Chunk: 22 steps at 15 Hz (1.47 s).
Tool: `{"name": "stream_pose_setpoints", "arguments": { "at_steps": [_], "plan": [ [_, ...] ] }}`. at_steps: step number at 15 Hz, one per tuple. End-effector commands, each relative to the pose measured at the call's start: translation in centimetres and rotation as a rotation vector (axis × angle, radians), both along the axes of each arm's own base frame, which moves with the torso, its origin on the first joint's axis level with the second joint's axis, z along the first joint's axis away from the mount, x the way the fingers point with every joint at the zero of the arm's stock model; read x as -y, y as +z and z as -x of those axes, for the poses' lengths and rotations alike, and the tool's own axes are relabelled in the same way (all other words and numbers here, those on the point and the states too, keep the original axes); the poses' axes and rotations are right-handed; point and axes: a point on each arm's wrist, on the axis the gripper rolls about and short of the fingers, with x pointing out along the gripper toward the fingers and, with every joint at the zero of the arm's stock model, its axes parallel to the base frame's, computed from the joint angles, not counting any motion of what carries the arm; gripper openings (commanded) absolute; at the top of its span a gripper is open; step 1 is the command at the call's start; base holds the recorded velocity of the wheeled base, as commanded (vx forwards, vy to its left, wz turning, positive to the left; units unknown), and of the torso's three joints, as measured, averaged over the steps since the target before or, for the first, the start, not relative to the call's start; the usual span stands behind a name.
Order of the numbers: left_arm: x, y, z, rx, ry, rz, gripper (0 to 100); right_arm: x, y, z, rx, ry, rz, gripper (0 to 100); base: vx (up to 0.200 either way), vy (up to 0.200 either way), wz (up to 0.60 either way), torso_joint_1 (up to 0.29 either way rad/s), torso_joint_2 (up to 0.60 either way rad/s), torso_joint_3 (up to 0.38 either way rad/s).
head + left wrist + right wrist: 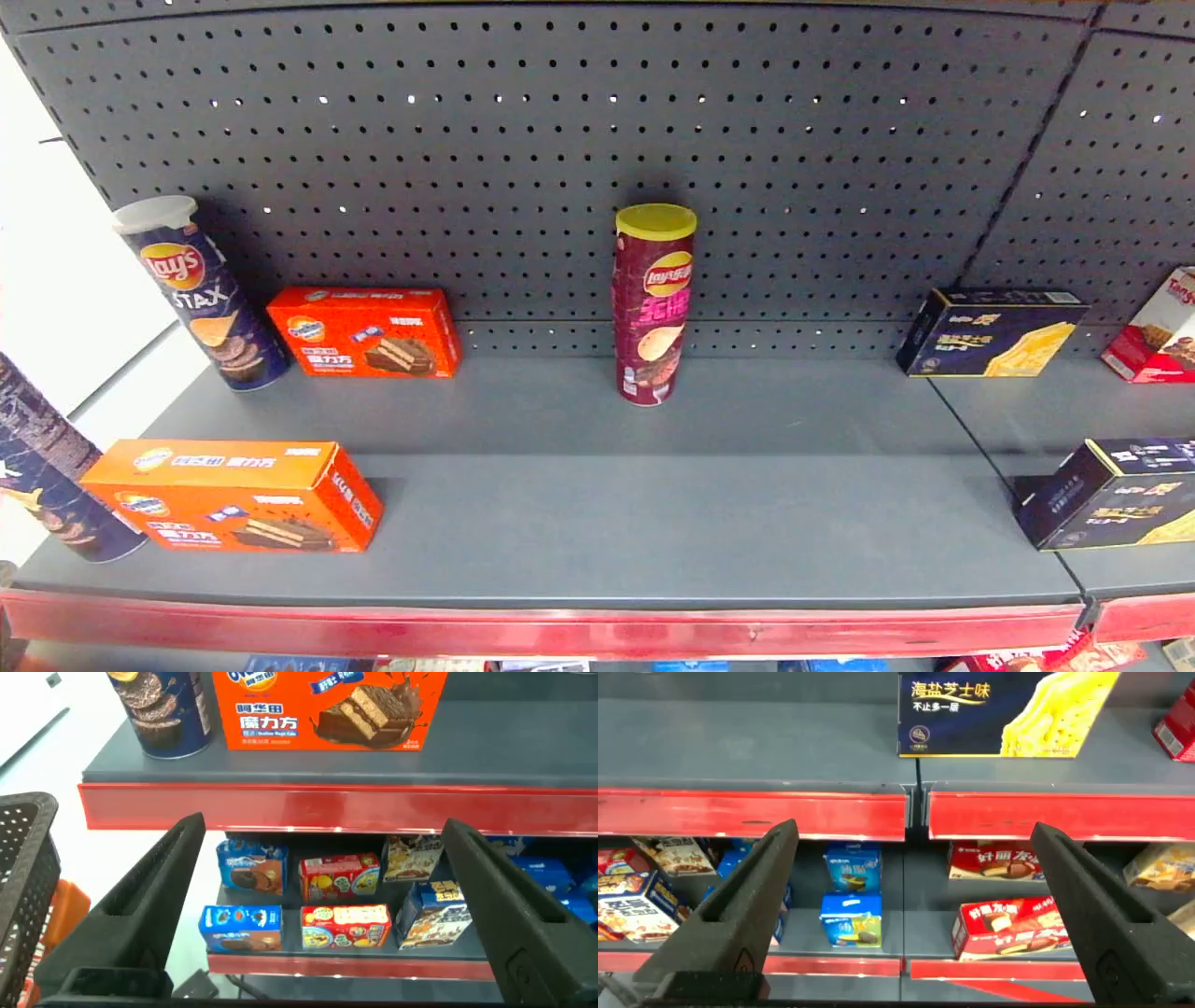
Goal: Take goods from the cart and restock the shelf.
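Left end effector [322, 829] is wide open with nothing in it, in front of the shelf's red front edge and below the front orange box [327, 709]. A black mesh cart basket [26, 873] sits at its side. Right end effector [913, 833] is also spread open and empty, facing the red edge below the front dark blue box [1008, 714].

Head view, top shelf [579, 523]:
- Maroon chip can [653, 303] stands upright mid-back against the pegboard [560, 140].
- Navy chip can [201, 294] is back left, with the back orange box [366, 331] just beside it.
- The front orange box lies near the front edge at left, next to a dark can [47, 467] at the far left.
- Back dark blue box [990, 331] is at the right rear.
- The front dark blue box is on the adjoining section, with a red box [1158, 331] behind it.

Lower shelf [346, 965] holds rows of small snack boxes [344, 926].
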Motion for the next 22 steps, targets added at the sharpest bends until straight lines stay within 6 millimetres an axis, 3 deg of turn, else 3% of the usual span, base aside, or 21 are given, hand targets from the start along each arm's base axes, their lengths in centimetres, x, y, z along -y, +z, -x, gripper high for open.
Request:
{"name": "stream_pose_setpoints", "arguments": {
  "at_steps": [1,11,21,22],
  "plan": [
    [0.0,0.0,0.0,0.001,0.001,0.001,100,0.0,0.0,0.0,-0.001,-0.001,0.0,100,0.0,0.0,0.6,0.002,0.01,-0.002],
    [0.0,0.0,0.0,0.001,0.001,0.001,100,0.0,0.0,0.0,-0.001,-0.003,-0.002,100,0.0,0.0,0.6,0.005,0.0,0.002],
    [0.0,0.1,0.0,0.004,-0.002,-0.004,100,0.0,0.0,0.0,-0.001,-0.003,-0.005,100,0.0,0.0,0.0,0.0,0.0,0.0],
    [0.0,2.8,0.3,0.037,-0.012,-0.03,100,0.0,0.0,0.0,0.0,-0.001,-0.003,100,0.0,0.0,0.0,0.0,0.0,0.0]
  ]
}}
